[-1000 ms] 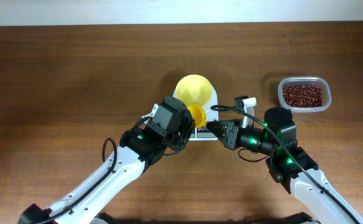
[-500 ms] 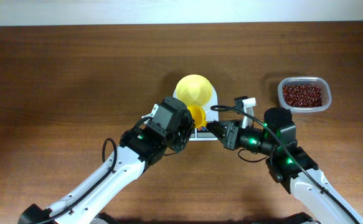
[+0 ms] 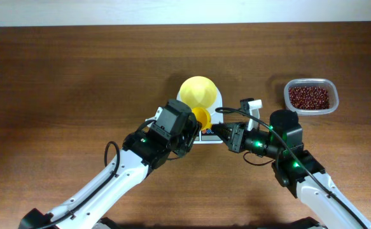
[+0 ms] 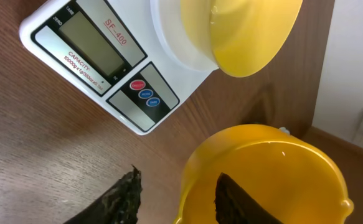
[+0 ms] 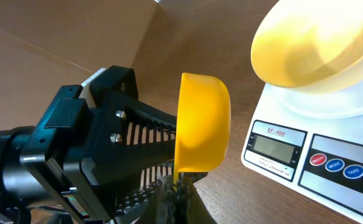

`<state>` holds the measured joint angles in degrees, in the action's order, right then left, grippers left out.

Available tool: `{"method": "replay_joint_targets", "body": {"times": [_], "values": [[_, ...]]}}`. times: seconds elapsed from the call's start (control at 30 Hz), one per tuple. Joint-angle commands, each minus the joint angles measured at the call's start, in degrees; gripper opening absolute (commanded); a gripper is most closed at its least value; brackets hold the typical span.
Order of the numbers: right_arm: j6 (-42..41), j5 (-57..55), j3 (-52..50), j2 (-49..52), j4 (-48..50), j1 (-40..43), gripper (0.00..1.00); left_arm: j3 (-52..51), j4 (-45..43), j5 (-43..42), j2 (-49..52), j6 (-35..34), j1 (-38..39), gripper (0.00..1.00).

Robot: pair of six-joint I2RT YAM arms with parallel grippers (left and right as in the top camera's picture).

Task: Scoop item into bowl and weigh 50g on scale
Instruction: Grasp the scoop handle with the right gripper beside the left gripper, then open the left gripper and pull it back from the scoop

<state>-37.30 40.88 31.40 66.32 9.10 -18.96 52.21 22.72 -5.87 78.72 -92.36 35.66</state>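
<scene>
1. The bright yellow plastic scoop's [image 5: 200, 124] handle is mostly hidden where the right gripper [image 3: 218, 130] pinches it; the left gripper's [image 4: 178, 186] fingers are spread, straddling the scoop's rim.
2. Both arms reach inward, meeting before the white digital scale [image 4: 100, 56]; the pale yellow round bowl [image 4: 249, 31] sits on it; the red-brown beans [image 3: 309, 97] fill a clear plastic tub [image 3: 311, 81], well apart.

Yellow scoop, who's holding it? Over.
Right gripper shut on scoop, left gripper open around its rim. Scoop empty; bowl empty on scale. Nothing blocking beans in tub.
</scene>
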Motion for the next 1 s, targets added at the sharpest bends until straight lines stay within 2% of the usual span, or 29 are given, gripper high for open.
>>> {"method": "replay_joint_targets", "body": {"times": [0.0, 0.1, 0.2, 0.8, 0.83, 0.97], "values": [[0.15, -0.68, 0.98, 0.07, 0.35, -0.57, 0.04, 0.76, 0.26, -0.35, 0.09, 0.72, 0.46, 0.50], [0.13, -0.66, 0.98, 0.04, 0.39, -0.57, 0.04, 0.76, 0.33, -0.31, 0.09, 0.70, 0.44, 0.81], [0.15, -0.68, 0.98, 0.04, 0.94, -0.52, 0.04, 0.76, 0.50, -0.33, 0.09, 0.70, 0.44, 0.99], [0.15, -0.68, 0.98, 0.04, 0.76, -0.52, 0.04, 0.79, -1.31, -1.14, 0.07, 0.76, 0.39, 0.99], [0.15, -0.68, 0.98, 0.04, 0.76, -0.52, 0.04, 0.79, -1.92, -0.50, 0.02, 1.57, 0.39, 0.99], [0.15, -0.68, 0.98, 0.04, 0.74, -0.52, 0.04, 0.90, -8.17, -0.13, -0.22, 14.21, 0.00, 0.99]]}}
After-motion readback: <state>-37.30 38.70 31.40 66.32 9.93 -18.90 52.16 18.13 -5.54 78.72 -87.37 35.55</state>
